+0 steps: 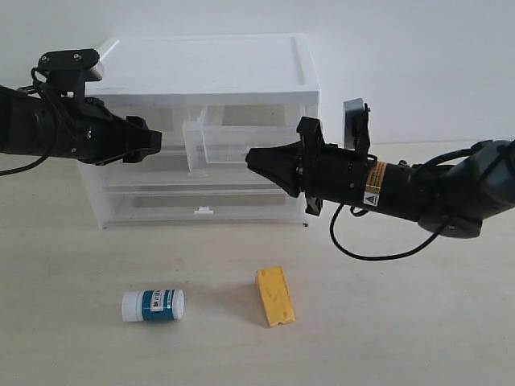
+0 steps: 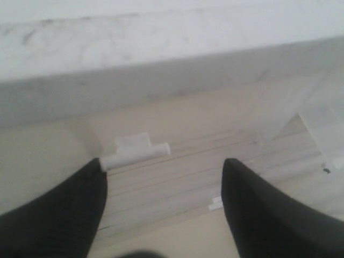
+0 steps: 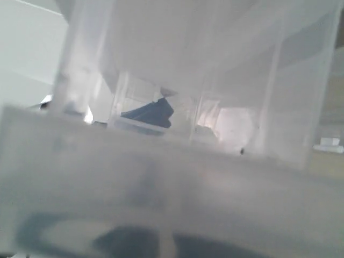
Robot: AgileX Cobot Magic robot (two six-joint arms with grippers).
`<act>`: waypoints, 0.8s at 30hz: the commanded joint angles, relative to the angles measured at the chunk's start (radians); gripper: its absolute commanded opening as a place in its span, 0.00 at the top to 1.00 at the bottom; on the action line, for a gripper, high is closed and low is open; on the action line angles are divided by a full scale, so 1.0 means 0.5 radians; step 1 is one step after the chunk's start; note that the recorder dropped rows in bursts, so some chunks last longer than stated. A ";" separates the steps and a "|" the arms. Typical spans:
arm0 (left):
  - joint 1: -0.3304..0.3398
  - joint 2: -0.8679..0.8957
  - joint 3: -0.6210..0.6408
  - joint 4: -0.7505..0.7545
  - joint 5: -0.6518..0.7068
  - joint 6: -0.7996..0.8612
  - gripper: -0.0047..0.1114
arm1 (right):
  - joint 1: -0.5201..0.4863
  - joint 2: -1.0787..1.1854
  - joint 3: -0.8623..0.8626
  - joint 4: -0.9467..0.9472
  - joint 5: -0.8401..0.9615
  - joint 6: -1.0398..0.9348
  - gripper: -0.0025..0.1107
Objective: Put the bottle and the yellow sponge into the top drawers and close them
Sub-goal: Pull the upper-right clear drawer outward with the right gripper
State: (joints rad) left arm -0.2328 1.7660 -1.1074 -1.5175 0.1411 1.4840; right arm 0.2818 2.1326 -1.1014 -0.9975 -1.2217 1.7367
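Exterior view
Chest: white top and clear drawers, standing at the back of the table.
Top right drawer: drawn out from the chest front, nothing seen inside.
Top left drawer: partly hidden behind the left arm.
Left gripper: level with the top left drawer and in front of it.
Right gripper: pointing at the front of the top right drawer, tip at the drawer's lower edge; jaws closed.
Bottle: lying on its side on the table, in front of the chest and well apart from it.
Yellow sponge: lying on the table to the right of the bottle, apart from it.

Left wrist view
Left gripper: jaws spread, holding nothing.
Fingers: black, one on each side of the frame.
Tab handle: white, just beside one fingertip; contact cannot be told.

Right wrist view
Clear plastic wall: blurred and very close, filling the lower half of the frame.
Right gripper: only dark smears behind the plastic; jaws closed.
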 commanded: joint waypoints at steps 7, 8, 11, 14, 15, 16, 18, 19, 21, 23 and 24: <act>0.007 0.004 -0.065 -0.012 -0.126 0.054 0.45 | 0.014 -0.242 0.246 -0.094 0.001 -0.148 0.98; 0.007 0.004 -0.065 -0.012 -0.126 0.054 0.45 | 0.014 -0.264 0.271 -0.094 0.001 -0.154 0.98; 0.007 0.004 -0.065 -0.012 -0.126 0.054 0.45 | 0.014 -0.372 0.390 -0.097 0.001 -0.220 0.98; 0.007 0.004 -0.065 -0.012 -0.126 0.054 0.45 | 0.014 -0.405 0.413 -0.112 0.001 -0.243 0.98; 0.007 0.004 -0.065 -0.012 -0.126 0.054 0.45 | 0.014 -0.405 0.413 -0.120 0.001 -0.243 0.98; 0.007 0.004 -0.065 -0.012 -0.126 0.054 0.45 | 0.014 -0.405 0.413 -0.133 0.001 -0.240 0.98; 0.007 0.004 -0.065 -0.012 -0.126 0.054 0.45 | 0.014 -0.405 0.481 -0.122 0.001 -0.248 0.98; 0.007 0.004 -0.064 -0.012 -0.130 0.054 0.45 | 0.014 -0.405 0.497 -0.128 0.001 -0.268 0.98; 0.007 0.004 -0.064 -0.012 -0.130 0.054 0.45 | 0.014 -0.410 0.511 -0.148 0.001 -0.277 0.98; 0.007 0.004 -0.064 -0.012 -0.130 0.054 0.45 | 0.014 -0.418 0.511 -0.161 0.001 -0.260 0.98; 0.007 0.004 -0.064 -0.012 -0.130 0.054 0.45 | 0.014 -0.418 0.511 -0.169 0.001 -0.260 0.98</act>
State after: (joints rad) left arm -0.2328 1.7660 -1.1074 -1.5175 0.1411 1.4840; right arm 0.2878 1.9403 -0.8507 -1.0573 -1.2031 1.6197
